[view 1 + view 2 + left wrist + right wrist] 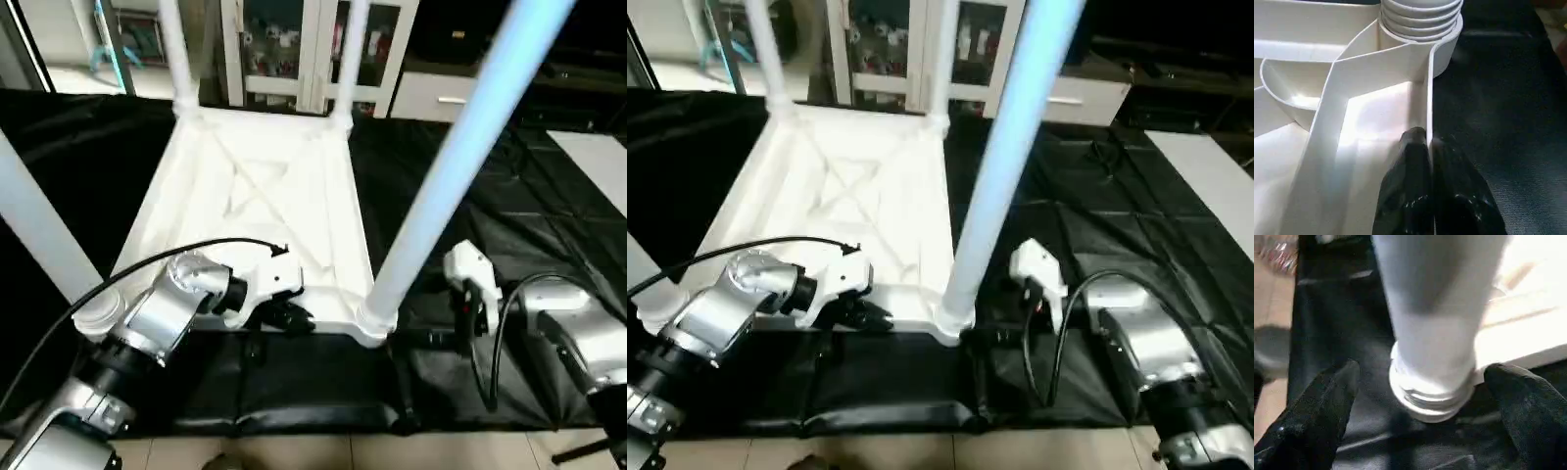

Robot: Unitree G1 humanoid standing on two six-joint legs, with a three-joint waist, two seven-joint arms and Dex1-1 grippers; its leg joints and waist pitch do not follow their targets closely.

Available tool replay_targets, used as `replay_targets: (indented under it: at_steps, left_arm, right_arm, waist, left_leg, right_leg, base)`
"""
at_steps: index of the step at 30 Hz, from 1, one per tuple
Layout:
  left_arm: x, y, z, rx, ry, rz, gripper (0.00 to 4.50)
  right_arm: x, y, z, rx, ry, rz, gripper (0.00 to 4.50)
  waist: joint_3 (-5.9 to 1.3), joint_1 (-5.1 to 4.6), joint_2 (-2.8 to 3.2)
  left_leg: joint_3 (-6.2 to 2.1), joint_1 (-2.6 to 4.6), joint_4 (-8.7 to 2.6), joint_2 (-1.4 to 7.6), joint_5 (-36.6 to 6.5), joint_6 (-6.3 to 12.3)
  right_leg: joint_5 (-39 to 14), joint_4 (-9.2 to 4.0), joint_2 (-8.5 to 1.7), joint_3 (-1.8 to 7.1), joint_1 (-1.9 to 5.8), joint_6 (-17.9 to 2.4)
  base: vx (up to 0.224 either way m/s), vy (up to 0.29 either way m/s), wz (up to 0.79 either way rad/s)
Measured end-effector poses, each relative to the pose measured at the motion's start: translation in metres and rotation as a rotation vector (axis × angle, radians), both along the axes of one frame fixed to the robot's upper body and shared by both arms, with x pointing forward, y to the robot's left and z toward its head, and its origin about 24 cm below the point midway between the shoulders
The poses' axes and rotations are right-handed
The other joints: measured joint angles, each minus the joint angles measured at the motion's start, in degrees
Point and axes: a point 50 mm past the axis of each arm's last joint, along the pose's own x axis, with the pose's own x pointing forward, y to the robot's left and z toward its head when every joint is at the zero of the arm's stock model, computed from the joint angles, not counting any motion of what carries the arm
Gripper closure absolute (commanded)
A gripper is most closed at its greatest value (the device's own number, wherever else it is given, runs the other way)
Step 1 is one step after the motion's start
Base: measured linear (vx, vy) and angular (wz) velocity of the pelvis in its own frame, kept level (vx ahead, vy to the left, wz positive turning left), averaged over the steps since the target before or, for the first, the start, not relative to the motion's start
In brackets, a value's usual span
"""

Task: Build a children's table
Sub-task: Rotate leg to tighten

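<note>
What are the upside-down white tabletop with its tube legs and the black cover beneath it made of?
The white tabletop looks like moulded plastic: thin crossed ribs and a smooth, faintly glossy surface. The near white tube leg seems the same plastic, with ridged threads at its base. The black cover on the work table looks like slightly shiny plastic or vinyl sheeting, creased and folded.

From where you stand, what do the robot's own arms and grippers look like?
Both forearms are rounded silver metal casings with black joint rings. Each ends in a white plastic wrist housing carrying two stubby, matte black fingers: left gripper, right gripper. A thin black cable loops over the left arm, and another curves in an arc beside the right arm.
</note>
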Motion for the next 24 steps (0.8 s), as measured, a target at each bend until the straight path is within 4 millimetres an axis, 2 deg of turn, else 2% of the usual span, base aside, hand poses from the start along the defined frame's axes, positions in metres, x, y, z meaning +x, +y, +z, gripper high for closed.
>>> replay_targets:
  at_steps: [5, 11, 14, 16, 20, 24]
  left_arm:
    - [0.000, -0.002, 0.000, 0.010, -0.003, -0.013, 4.50]
    - [0.000, -0.002, 0.000, 0.012, -0.001, -0.011, 4.50]
    - [0.000, -0.001, 0.000, 0.013, -0.002, -0.011, 4.50]
    - [0.000, -0.001, 0.000, 0.013, 0.000, -0.012, 4.50]
    - [0.001, -0.001, 0.000, 0.015, 0.006, -0.016, 4.50]
    - [0.002, -0.001, 0.000, 0.015, 0.006, -0.018, 4.50]
  right_arm:
    - [0.009, 0.008, 0.001, -0.003, -0.019, 0.050, 0.04]
    - [0.010, 0.012, -0.006, 0.002, -0.012, 0.080, 0.04]
    - [0.009, 0.012, -0.011, -0.016, -0.008, 0.088, 0.39]
    - [0.009, 0.012, -0.013, -0.019, -0.006, 0.090, 0.39]
    - [0.011, 0.012, -0.013, -0.021, -0.010, 0.099, 0.81]
    - [0.013, 0.012, -0.014, -0.020, -0.016, 0.097, 0.95]
  waist:
    - [-0.03, 0.14, -0.61]
    - [-0.03, 0.09, -0.67]
    - [-0.03, 0.14, -0.67]
    - [-0.03, 0.12, -0.67]
    - [-0.04, 0.14, -0.66]
    - [-0.04, 0.17, -0.66]
  left_leg:
    - [-0.03, 0.02, 0.07, 0.01, 0.04, 0.00]
    - [-0.02, 0.01, 0.13, -0.01, 0.05, 0.02]
    - [-0.04, 0.01, 0.14, 0.01, 0.06, 0.02]
    - [-0.03, 0.01, 0.17, 0.00, 0.06, 0.02]
    - [-0.04, 0.01, 0.20, 0.00, 0.06, 0.02]
    - [-0.05, 0.01, 0.24, 0.00, 0.06, 0.02]
  right_leg:
    - [0.00, 0.16, -0.02, -0.03, 0.00, 0.00]
    - [0.00, 0.24, -0.06, -0.02, -0.02, 0.00]
    - [0.00, 0.27, -0.05, -0.05, -0.02, 0.00]
    - [0.00, 0.27, -0.05, -0.03, -0.02, 0.00]
    - [0.00, 0.29, -0.06, -0.04, 0.00, 0.00]
    - [0.00, 0.33, -0.06, -0.04, 0.00, 0.00]
  base:
    - [0.000, 0.000, 0.00]
    - [0.000, 0.000, 0.00]
    - [0.000, 0.000, 0.00]
    - [0.000, 0.000, 0.00]
    - [0.000, 0.000, 0.00]
    - [0.000, 0.000, 0.00]
